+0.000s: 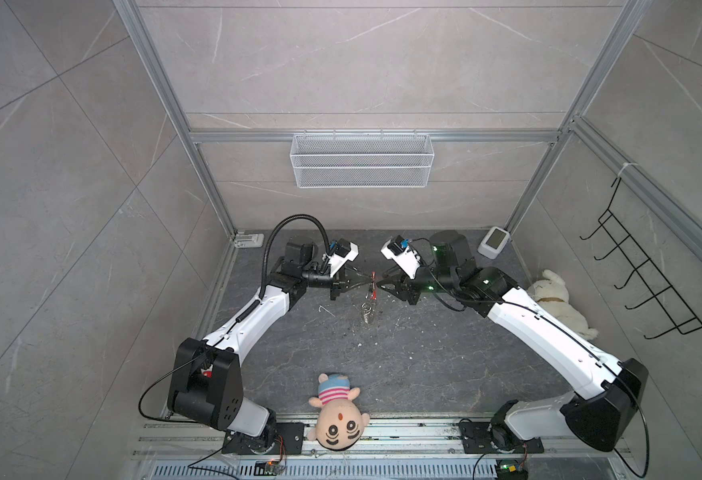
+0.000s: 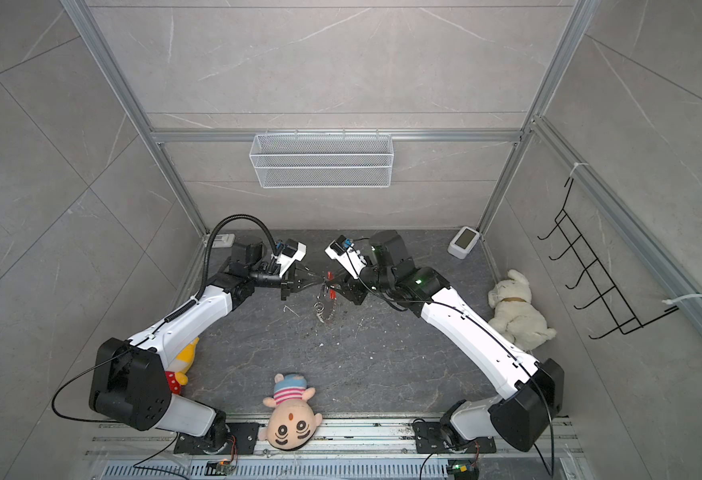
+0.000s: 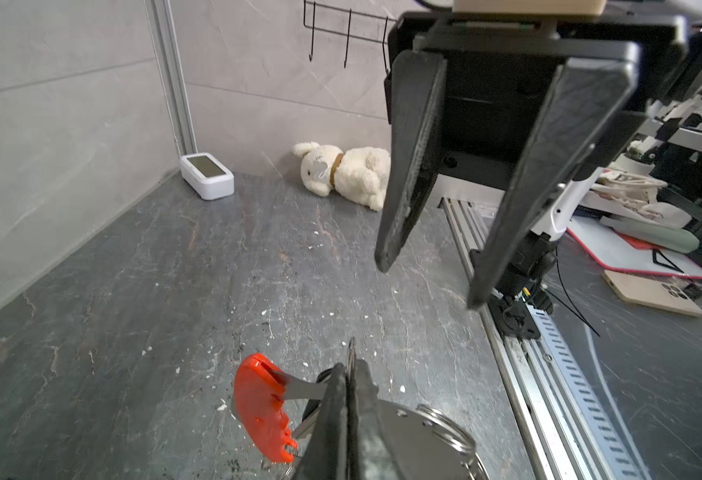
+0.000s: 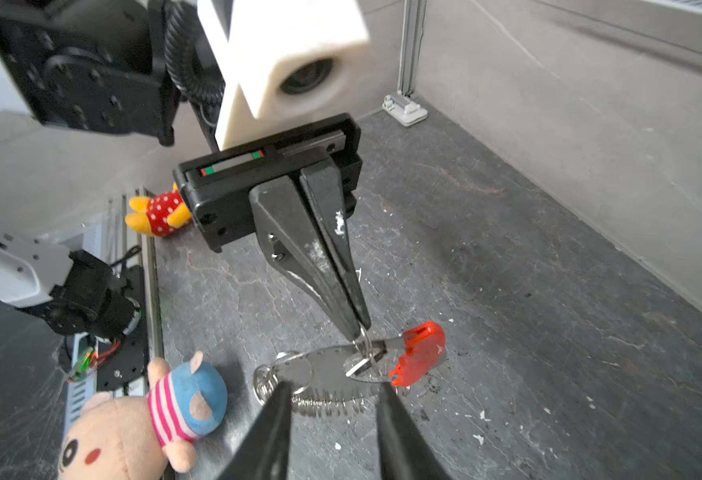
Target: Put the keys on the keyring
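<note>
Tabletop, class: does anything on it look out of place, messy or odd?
White flecks litter the dark tabletop, like chipped debris. The striped plush doll lies face up with its head over the front rail.

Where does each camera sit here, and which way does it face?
Top views: overhead, looking down at the table; left arm and right arm show.
Left wrist: behind the left gripper, facing the open right gripper.
Right wrist: behind the right gripper, facing the shut left gripper.
Both wrist views share the keyring.
</note>
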`<act>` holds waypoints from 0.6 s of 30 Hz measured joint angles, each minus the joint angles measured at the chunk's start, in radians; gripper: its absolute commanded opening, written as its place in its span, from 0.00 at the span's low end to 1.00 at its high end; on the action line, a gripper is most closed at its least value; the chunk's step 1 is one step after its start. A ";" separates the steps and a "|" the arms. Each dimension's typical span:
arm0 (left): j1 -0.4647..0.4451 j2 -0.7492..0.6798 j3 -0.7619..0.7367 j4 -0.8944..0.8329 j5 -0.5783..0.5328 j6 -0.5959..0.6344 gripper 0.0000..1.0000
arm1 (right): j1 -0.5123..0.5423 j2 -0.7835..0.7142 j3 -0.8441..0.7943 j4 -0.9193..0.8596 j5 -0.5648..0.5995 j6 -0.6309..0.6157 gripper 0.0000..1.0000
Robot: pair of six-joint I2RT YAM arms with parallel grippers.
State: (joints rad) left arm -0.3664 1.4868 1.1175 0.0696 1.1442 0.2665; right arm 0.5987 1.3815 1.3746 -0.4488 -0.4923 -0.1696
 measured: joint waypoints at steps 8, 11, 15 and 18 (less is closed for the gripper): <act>0.000 -0.040 -0.002 0.176 0.011 -0.185 0.00 | -0.132 0.014 -0.079 0.156 -0.143 0.143 0.51; 0.000 -0.050 -0.002 0.204 0.013 -0.220 0.00 | -0.127 0.039 -0.078 0.190 -0.184 0.159 0.52; 0.000 -0.051 -0.002 0.208 0.015 -0.242 0.00 | -0.111 0.068 -0.053 0.192 -0.213 0.159 0.53; 0.000 -0.051 -0.002 0.209 0.015 -0.257 0.00 | -0.092 0.079 -0.027 0.194 -0.224 0.159 0.53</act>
State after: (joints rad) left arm -0.3660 1.4357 1.1160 0.2783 1.1591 0.0093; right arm 0.5068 1.4609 1.3472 -0.2550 -0.7158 -0.0105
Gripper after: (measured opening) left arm 0.047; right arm 0.530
